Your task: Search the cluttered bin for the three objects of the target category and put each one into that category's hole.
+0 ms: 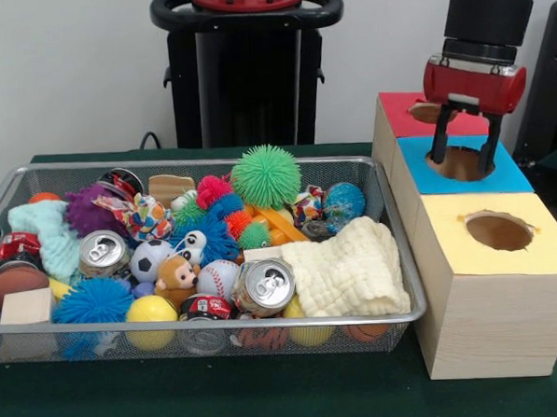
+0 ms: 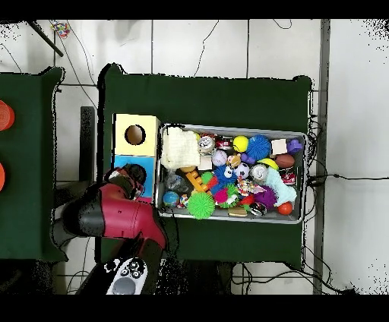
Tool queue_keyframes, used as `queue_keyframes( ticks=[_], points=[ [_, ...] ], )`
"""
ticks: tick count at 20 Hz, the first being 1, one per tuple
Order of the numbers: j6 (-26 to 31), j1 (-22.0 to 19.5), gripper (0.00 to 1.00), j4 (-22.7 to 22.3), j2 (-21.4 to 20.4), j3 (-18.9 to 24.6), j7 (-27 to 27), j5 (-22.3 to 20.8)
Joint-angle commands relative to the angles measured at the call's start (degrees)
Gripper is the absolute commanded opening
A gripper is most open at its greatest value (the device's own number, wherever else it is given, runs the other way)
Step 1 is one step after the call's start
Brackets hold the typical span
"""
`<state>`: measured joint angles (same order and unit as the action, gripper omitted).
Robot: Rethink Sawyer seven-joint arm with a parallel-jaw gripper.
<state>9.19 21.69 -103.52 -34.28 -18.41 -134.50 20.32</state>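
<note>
The wire mesh bin (image 1: 98, 328) stands on the green table, piled with toys, and also shows in the overhead view (image 2: 228, 127). No see-through bottle shows plainly in the clutter. The red-topped hole (image 1: 421, 113) is at the far end of the wooden box row, partly hidden behind my gripper. My gripper (image 1: 464, 150) hangs over the blue-topped hole (image 1: 460, 164), fingers apart with nothing between them. In the overhead view my arm (image 2: 114, 213) covers the red top.
The yellow-topped hole (image 1: 498, 231) is nearest the camera and also shows in the overhead view (image 2: 135, 135). In the bin lie silver cans (image 1: 263, 286), a cream cloth (image 1: 349, 272), a green spiky ball (image 1: 266, 175), a globe ball (image 1: 344, 201) and a wooden block (image 1: 26, 307).
</note>
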Motion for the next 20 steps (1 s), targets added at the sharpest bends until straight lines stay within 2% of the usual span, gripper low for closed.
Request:
queue_keyframes(
  ticks=[1,4,7,10,12,20],
  points=[
    [-6.7,-3.8,1.00,-4.3,2.0,8.4,-8.3,-1.6],
    [-4.7,-6.4,1.00,-7.1,-3.0,10.3,-6.3,-2.5],
    [2.3,-3.1,1.00,-6.2,-6.6,4.9,-5.8,-1.6],
    [9.2,-1.8,1.00,-4.7,-9.8,1.8,-6.0,-1.2],
    [12.7,-1.3,1.00,-3.5,-11.0,0.4,-6.6,-1.0],
    [19.7,-2.1,1.00,-1.0,-15.0,-1.3,-5.9,-1.8]
  ],
)
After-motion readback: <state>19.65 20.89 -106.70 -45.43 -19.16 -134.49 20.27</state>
